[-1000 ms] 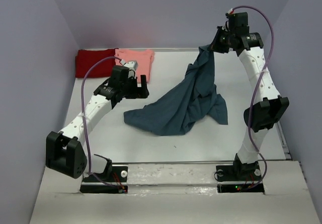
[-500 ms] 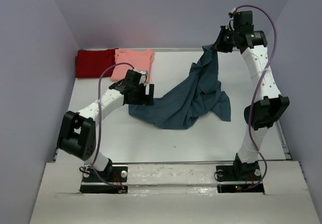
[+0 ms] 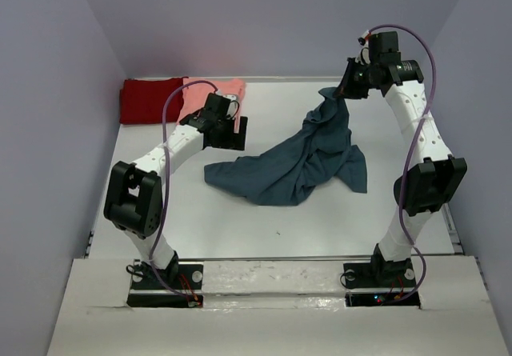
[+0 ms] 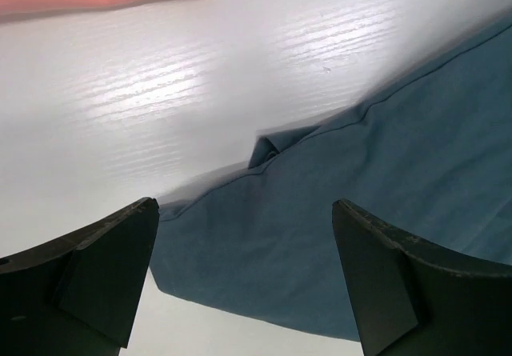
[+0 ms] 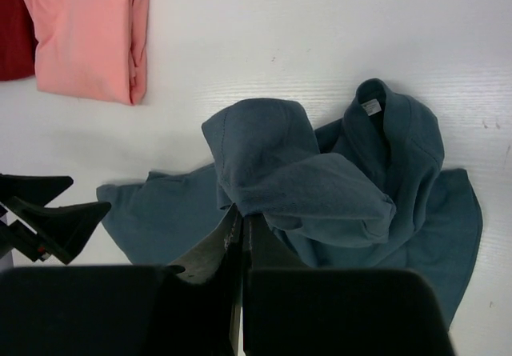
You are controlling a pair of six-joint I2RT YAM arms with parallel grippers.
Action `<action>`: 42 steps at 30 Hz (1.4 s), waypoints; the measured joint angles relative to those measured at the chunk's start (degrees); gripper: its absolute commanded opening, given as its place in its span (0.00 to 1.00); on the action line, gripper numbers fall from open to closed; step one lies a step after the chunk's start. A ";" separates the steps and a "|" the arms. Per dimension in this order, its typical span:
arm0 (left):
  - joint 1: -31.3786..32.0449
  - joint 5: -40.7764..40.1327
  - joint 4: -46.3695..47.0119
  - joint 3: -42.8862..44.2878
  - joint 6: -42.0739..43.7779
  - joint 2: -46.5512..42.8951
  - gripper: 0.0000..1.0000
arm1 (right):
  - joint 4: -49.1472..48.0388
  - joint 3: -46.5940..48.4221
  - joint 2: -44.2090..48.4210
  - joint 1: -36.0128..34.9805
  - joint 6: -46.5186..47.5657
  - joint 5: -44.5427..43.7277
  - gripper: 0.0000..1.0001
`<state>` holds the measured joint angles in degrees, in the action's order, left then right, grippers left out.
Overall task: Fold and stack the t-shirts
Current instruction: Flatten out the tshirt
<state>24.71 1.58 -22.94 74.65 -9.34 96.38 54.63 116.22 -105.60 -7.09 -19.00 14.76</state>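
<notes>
Red shirt [image 3: 150, 100] and pink shirt [image 5: 88, 28] sit folded far left, side by side. Blue shirt [image 3: 296, 164] hangs crumpled from the clenched right claw [image 3: 350, 88], while the left claw [image 4: 244, 204] gapes empty. Its folding looks barely begun.

The dark teal-blue t-shirt [image 3: 296, 164] fills the centre of the top view, unfolded and crumpled. One bunched end rises to a peak at the upper right, and the rest trails down and left, spreading in loose folds. Its white neck label [image 5: 369, 106] shows in the right wrist view. The salmon-pink t-shirt [image 3: 194, 98] lies folded flat at the upper left. Its edge meets the dark red t-shirt [image 3: 150, 100], also folded, further left.
</notes>
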 measured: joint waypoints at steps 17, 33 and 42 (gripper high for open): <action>-0.44 6.27 1.25 -0.96 4.85 6.29 0.99 | -0.44 -0.20 0.59 0.00 1.27 3.32 0.00; -0.44 11.50 2.05 -1.03 5.60 10.69 0.54 | -1.38 -0.81 1.03 0.00 1.51 3.98 0.00; -0.44 11.74 1.92 -1.03 6.05 11.52 0.21 | -1.46 -0.83 1.29 0.00 1.51 3.96 0.00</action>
<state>24.27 13.32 -21.02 73.63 -3.29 107.90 53.17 115.39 -104.31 -7.09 -17.50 18.72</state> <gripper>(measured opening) 0.309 0.013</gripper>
